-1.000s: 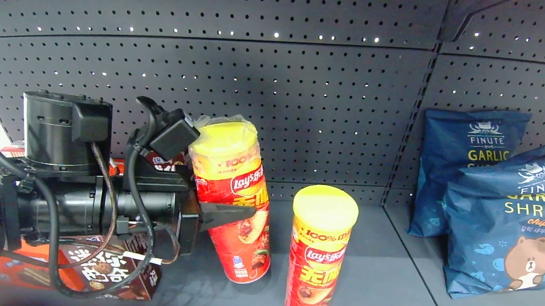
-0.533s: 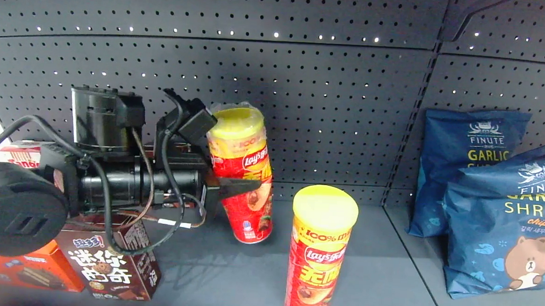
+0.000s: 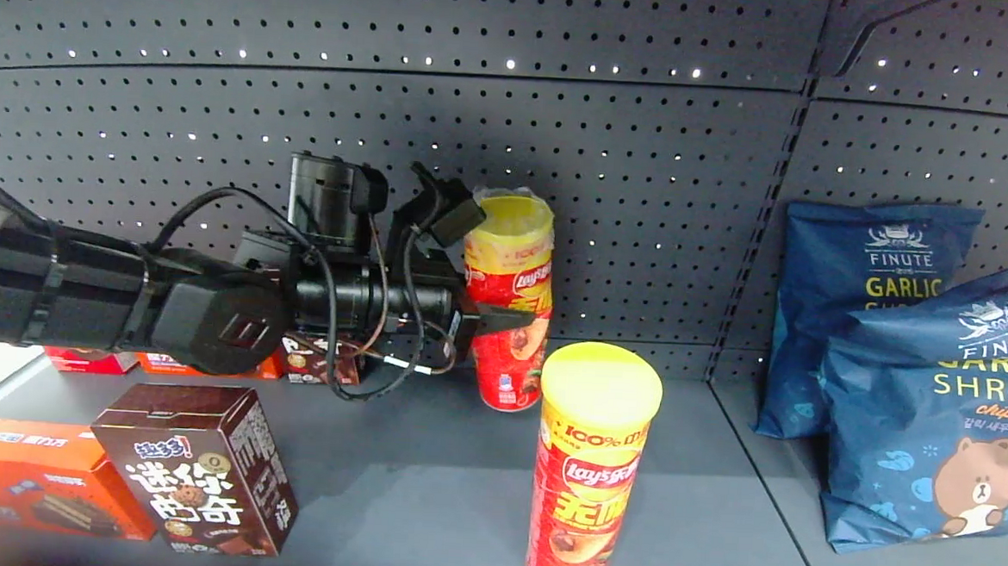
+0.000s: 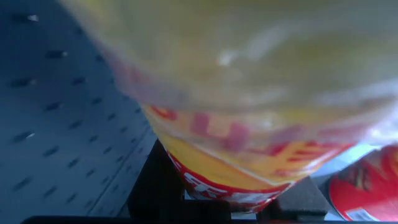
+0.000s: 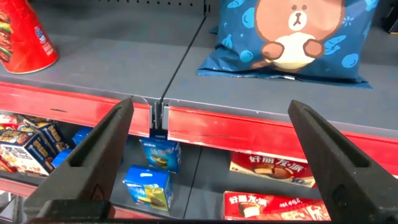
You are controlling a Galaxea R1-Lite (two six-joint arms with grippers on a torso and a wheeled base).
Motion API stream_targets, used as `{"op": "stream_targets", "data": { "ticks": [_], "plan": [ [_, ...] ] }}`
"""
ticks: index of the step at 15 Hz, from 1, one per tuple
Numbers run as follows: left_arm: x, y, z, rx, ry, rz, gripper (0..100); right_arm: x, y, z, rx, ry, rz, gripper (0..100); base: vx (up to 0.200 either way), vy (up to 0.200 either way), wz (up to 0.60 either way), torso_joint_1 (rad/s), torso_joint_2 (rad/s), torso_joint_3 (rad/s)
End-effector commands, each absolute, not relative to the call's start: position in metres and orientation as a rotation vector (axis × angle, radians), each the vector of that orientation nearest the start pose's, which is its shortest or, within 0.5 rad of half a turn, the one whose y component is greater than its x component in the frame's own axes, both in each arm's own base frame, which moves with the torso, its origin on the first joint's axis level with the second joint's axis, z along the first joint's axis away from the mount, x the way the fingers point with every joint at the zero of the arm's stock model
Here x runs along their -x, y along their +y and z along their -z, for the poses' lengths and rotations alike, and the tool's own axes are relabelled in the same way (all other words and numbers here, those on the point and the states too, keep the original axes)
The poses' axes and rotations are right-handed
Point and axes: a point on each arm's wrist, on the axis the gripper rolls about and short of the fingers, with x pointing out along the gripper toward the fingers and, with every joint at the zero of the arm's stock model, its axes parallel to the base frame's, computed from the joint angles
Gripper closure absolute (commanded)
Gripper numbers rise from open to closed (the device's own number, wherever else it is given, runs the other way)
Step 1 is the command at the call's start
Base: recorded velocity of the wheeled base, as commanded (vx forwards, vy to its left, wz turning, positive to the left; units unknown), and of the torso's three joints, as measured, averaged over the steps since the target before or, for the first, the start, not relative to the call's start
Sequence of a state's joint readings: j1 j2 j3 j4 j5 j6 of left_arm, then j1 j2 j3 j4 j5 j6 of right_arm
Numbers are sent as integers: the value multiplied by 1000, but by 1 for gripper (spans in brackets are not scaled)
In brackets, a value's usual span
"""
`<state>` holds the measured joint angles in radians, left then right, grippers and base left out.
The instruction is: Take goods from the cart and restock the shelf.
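Note:
A red chips can (image 3: 511, 270) with a yellow lid is upright near the shelf's back panel, its base just over the shelf floor. My left gripper (image 3: 509, 318) is shut on its middle, with the arm coming in from the left. In the left wrist view the can (image 4: 249, 112) sits very close, between the two dark fingers (image 4: 163, 186). A second identical can (image 3: 591, 464) stands alone nearer the front, to the right of the held one. My right gripper (image 5: 214, 162) hangs open and holds nothing, in front of the shelf's red front edge (image 5: 249, 127).
Two blue snack bags (image 3: 939, 383) lean at the right of the shelf. A brown chocolate box (image 3: 201, 465) and an orange box (image 3: 24, 473) stand at front left, with more boxes behind the arm. A lower shelf holds several boxes (image 5: 152, 180).
My left arm has carried the can away from the camera, toward the back panel and to the right. The boxes at front left have come into full view.

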<state>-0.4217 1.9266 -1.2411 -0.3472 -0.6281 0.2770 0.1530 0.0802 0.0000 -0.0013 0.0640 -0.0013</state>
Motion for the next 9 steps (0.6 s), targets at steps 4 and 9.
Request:
{"op": "stream_targets", "data": {
  "ticks": [4,9],
  "plan": [
    [-365,-180,-169,-266,210,1132,100,16,-1,-77,5,83,-218,0,0,0,0,0,0,0],
    [-373,-180,-156,-269,233,1130,100,16,-1,-77,5,83,-218,0,0,0,0,0,0,0]
  ]
}}
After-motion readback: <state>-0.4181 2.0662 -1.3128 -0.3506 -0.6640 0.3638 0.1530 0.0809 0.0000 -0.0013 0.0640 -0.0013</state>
